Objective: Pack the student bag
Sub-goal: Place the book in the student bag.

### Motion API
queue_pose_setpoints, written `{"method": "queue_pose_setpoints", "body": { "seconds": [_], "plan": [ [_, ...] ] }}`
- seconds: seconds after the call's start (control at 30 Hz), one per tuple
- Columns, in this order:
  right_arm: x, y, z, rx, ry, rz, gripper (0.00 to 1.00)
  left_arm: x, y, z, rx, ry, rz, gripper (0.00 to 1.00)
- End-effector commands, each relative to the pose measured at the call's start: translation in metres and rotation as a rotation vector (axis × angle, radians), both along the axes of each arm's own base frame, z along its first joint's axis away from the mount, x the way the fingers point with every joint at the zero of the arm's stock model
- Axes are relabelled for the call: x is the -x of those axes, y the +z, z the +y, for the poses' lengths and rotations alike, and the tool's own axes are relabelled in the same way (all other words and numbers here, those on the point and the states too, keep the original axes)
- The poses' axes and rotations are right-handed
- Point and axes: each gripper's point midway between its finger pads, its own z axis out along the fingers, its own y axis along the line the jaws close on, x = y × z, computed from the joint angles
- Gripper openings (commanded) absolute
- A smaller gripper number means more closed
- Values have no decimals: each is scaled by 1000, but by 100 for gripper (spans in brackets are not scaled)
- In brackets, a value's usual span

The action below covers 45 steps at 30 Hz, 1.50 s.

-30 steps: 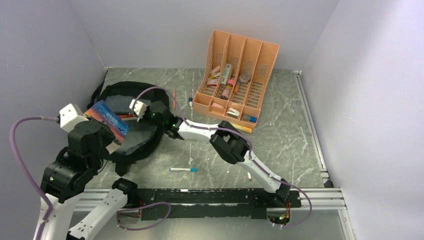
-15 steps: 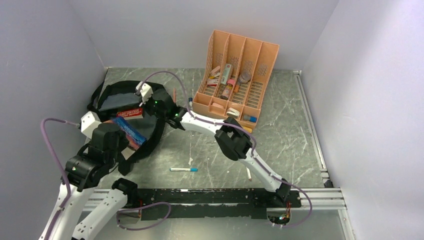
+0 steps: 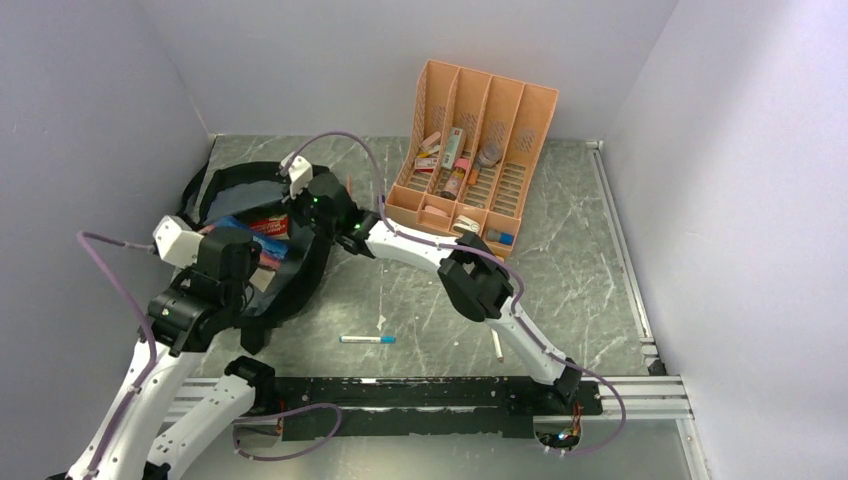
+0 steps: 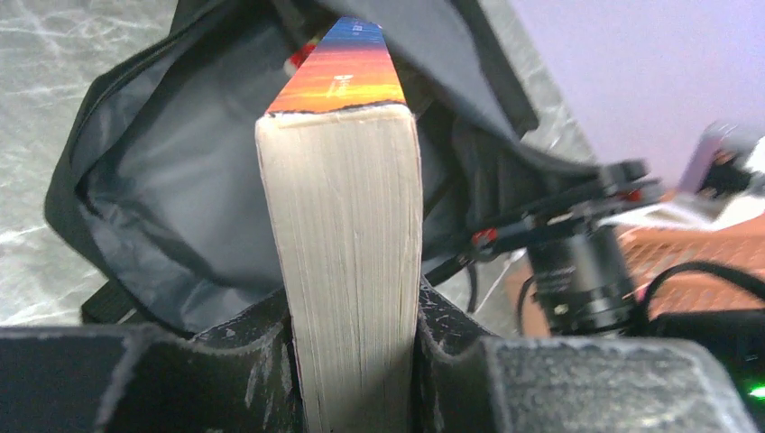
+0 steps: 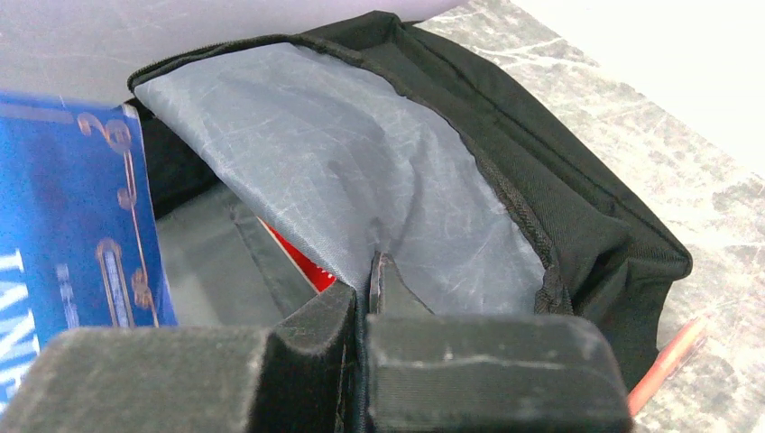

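**Top view:** the bag (image 3: pixel 300 262) lies on the left rear of the worktop (image 3: pixel 560 250), mouth open. The left claw (image 3: pixel 245 255) is over the mouth, clamped on a book (image 3: pixel 265 245) with a blue cover that tilts down into the opening. The right claw (image 3: pixel 298 210) is at the bag's right rim, fingers pressed together on the fabric there. An orange organizer (image 3: pixel 475 150) stands well apart at the rear right. A pen (image 3: pixel 367 339) lies on the worktop near the arm bases.

**Left wrist view:** the book stands on edge between the two fingers (image 4: pixel 262 361), page block facing the camera. Both fingers press its covers. Its far end, showing an orange and blue cover, points into the bag, whose grey lining shows on both sides of the book. The right arm's wrist is just right of the bag.

**Right wrist view:** the claw pinches a fold of grey lining at the rim, holding the mouth open. The blue cover comes in at the left edge, inside the opening. Something red (image 5: pixel 302 257) lies deeper in the bag, mostly hidden. A red pencil (image 5: pixel 668 361) lies on the worktop just outside the bag, at lower right.
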Motion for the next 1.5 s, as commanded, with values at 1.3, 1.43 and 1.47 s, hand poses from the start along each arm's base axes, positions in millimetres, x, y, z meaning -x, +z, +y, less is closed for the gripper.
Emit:
{"method": "queue_pose_setpoints", "body": {
  "seconds": [1.3,1.43,1.47],
  "plan": [
    [-1,85,2,-251,-46,92,0,-18,32,-9,453,283,-237,5],
    [1,85,2,-255,-41,100,0,-23,27,-10,480,290,-270,5],
    [2,85,2,-257,-38,103,0,-25,27,-10,481,292,-272,5]
  ]
}}
